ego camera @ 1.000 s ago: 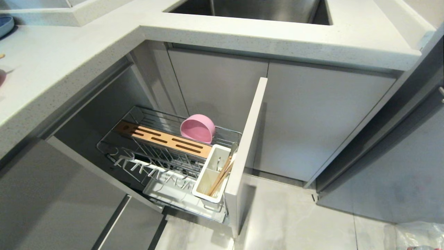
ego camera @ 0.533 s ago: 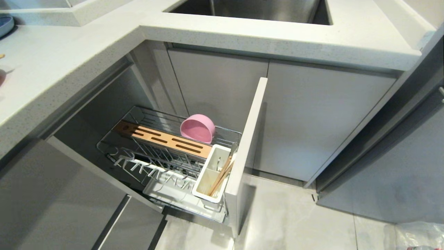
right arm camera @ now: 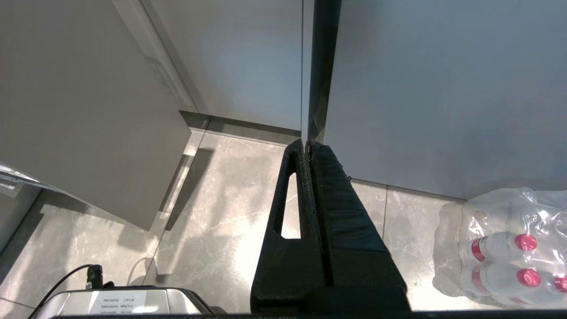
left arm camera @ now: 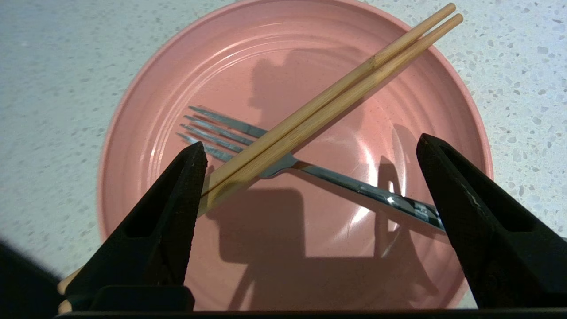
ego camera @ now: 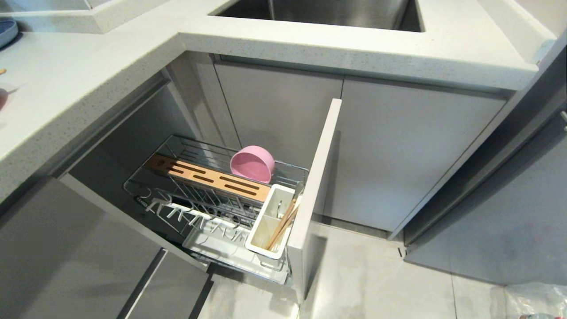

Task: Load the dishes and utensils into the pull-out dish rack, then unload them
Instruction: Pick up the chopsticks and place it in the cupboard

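In the left wrist view, a pink plate [left arm camera: 292, 248] lies on the speckled counter with a pair of wooden chopsticks [left arm camera: 336, 91] crossed over a silver fork [left arm camera: 354, 186]. My left gripper [left arm camera: 310, 140] hangs open just above the plate, its fingers [left arm camera: 168, 208] straddling the crossing, and one chopstick end runs under a finger. The pull-out dish rack [ego camera: 177, 146] stands drawn out, with a pink bowl [ego camera: 252, 164] on edge at its back and another pair of chopsticks [ego camera: 281, 226] in the white caddy [ego camera: 259, 246]. My right gripper [right arm camera: 307, 144] is shut and empty, held roughly level.
The rack's pale front panel [ego camera: 316, 186] juts into the aisle. A sink [ego camera: 319, 11] is set in the counter above. A blue dish [ego camera: 6, 31] sits at the far left of the counter. A wrapped pack of water bottles [right arm camera: 505, 248] stands on the floor.
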You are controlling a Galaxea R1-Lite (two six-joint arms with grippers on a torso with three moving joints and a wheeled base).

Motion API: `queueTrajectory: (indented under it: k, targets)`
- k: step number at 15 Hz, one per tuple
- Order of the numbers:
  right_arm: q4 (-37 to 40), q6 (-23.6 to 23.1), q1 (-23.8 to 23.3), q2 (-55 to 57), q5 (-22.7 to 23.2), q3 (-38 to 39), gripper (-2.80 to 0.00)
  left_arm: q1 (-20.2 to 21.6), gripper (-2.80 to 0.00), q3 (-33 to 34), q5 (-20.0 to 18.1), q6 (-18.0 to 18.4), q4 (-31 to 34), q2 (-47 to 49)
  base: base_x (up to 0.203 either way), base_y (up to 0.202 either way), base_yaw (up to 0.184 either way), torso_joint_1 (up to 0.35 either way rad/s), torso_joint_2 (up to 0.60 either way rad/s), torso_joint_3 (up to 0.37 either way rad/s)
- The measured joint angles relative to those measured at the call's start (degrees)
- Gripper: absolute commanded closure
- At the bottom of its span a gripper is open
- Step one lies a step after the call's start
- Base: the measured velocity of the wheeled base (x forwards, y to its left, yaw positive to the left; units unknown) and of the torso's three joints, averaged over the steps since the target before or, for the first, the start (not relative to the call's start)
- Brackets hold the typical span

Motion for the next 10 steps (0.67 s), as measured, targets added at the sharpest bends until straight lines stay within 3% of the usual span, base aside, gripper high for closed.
queueTrajectory:
  k: [3, 6, 10]
  targets:
    - [0.0, 0.0, 0.0, 0.0, 0.0, 0.0, 0.00, 0.2, -2.80, 0.0, -1.0, -0.1, -2.2, 1.1, 0.000, 0.000, 0.000, 0.000, 0.00, 0.000]
    - [0.0, 0.0, 0.0, 0.0, 0.0, 0.0, 0.00, 1.7, -2.80, 0.1, -5.5, -0.1, -3.7, 2.0, 0.000, 0.000, 0.000, 0.000, 0.00, 0.000]
    - [0.0, 0.0, 0.0, 0.0, 0.0, 0.0, 0.00, 2.3, -2.80, 0.1, -8.1, -0.1, -4.2, 3.0, 0.000, 0.000, 0.000, 0.000, 0.00, 0.000]
